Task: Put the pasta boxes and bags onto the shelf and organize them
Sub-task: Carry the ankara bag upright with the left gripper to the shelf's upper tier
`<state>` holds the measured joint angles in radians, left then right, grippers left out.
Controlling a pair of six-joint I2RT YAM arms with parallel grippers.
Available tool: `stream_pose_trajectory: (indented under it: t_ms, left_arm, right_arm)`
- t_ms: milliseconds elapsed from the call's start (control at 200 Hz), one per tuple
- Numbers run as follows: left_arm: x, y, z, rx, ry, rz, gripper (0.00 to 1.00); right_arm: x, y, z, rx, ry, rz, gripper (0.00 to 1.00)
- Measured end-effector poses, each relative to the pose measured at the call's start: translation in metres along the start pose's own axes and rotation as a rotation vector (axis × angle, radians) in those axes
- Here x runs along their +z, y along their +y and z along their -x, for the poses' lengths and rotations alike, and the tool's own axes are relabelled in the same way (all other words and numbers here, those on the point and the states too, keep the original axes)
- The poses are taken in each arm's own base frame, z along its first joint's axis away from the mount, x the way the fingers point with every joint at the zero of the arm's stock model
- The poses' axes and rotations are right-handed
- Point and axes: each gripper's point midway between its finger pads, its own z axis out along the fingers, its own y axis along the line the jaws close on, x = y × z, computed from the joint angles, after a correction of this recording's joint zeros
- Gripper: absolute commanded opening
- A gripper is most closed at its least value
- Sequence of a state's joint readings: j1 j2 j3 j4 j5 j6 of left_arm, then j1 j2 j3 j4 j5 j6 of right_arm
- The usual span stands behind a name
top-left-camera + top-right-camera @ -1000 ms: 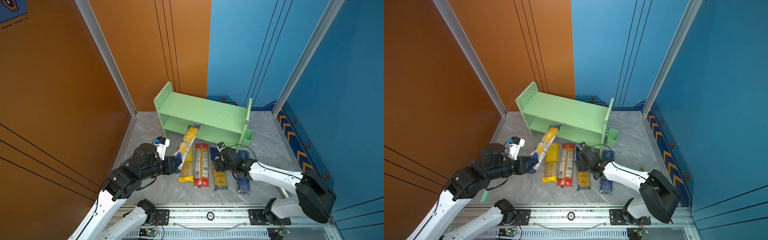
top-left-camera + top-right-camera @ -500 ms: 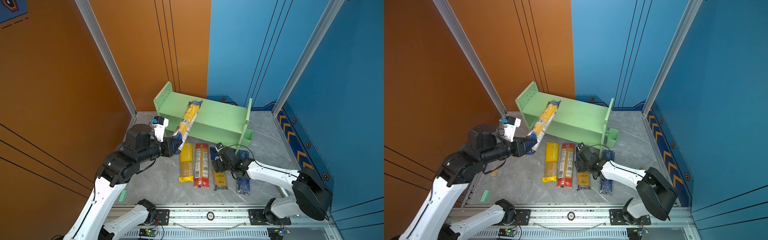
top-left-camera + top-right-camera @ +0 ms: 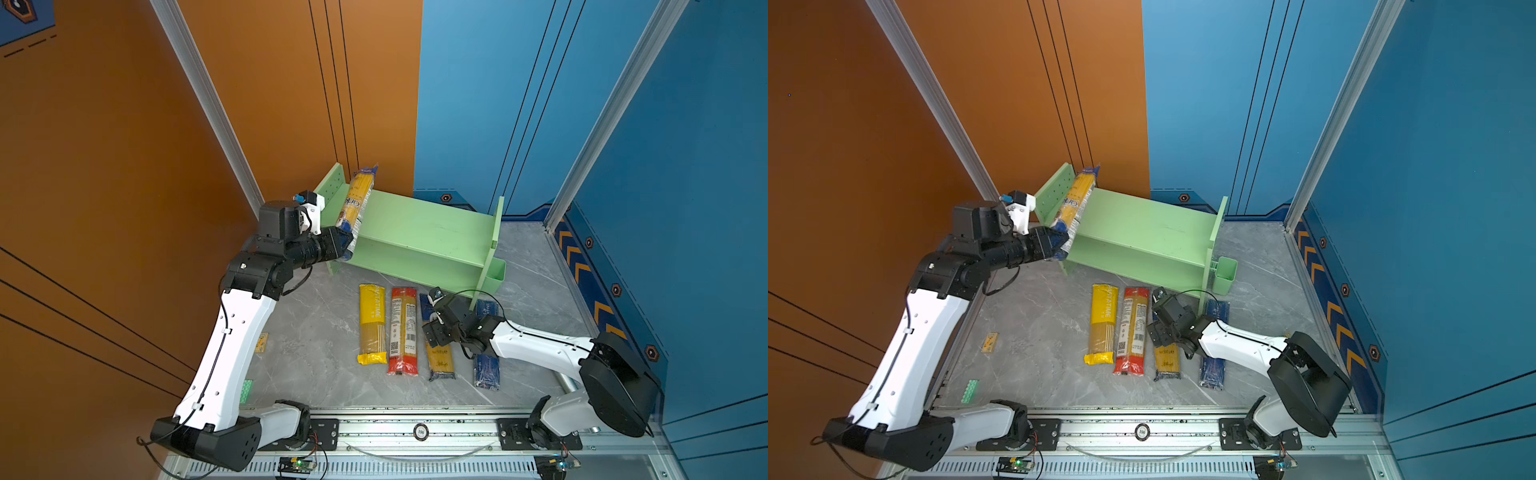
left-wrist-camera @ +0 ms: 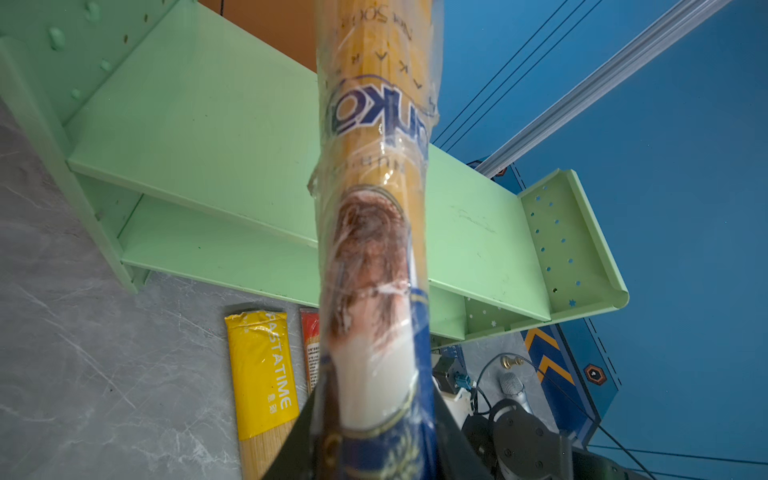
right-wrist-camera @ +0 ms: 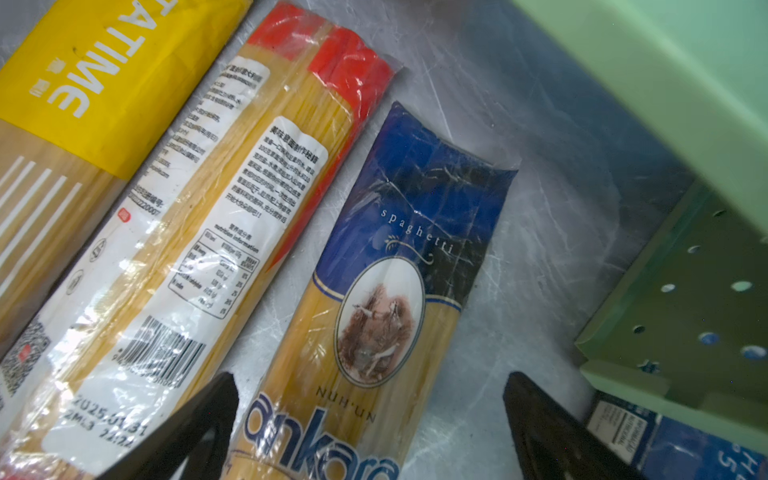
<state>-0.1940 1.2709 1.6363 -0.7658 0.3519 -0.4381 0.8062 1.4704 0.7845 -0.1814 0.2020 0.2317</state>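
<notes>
My left gripper (image 3: pixel 345 243) (image 3: pixel 1061 243) (image 4: pixel 370 440) is shut on the dark blue end of a yellow-and-dark-blue spaghetti bag (image 3: pixel 359 199) (image 3: pixel 1075 203) (image 4: pixel 374 166). The bag slants up over the left end of the light green shelf (image 3: pixel 424 224) (image 3: pixel 1142 224) (image 4: pixel 187 124), beside its perforated side panel. On the floor in front lie a yellow bag (image 3: pixel 372 324) (image 3: pixel 1102 324), a red-ended clear bag (image 3: pixel 403 332) (image 5: pixel 232 208), a second yellow-and-blue bag (image 3: pixel 438 357) (image 5: pixel 395 270) and a dark blue box (image 3: pixel 486 365) (image 3: pixel 1212 370). My right gripper (image 3: pixel 432 332) (image 5: pixel 370 386) stands open over that second bag.
A small green bin (image 3: pixel 494 276) (image 3: pixel 1225 274) hangs on the shelf's right end. A tiny yellow box (image 3: pixel 261 343) and a green strip (image 3: pixel 248 390) lie on the floor at the left. Orange and blue walls stand close behind the shelf.
My left arm has lifted the spaghetti bag from well above the floor up and back to the shelf's left end. The right gripper has barely moved.
</notes>
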Motion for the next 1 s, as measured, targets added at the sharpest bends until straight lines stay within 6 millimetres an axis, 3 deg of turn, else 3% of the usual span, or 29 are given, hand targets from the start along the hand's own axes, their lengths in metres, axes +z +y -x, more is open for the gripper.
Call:
stream_pose_trajectory:
  t_ms: [275, 641, 1001]
  left_arm:
    - [0.0, -0.006, 0.03, 0.068, -0.06, -0.023, 0.0]
    - [0.045, 0.031, 0.026, 0.145, 0.009, 0.079, 0.0]
    - [0.047, 0.046, 0.03, 0.225, -0.003, 0.16, 0.0]
  right_arm:
    - [0.008, 0.002, -0.006, -0.009, 0.029, -0.004, 0.97]
    - [0.008, 0.006, -0.005, -0.017, 0.029, 0.001, 0.97]
    - [0.009, 0.01, -0.008, -0.028, 0.035, 0.006, 0.97]
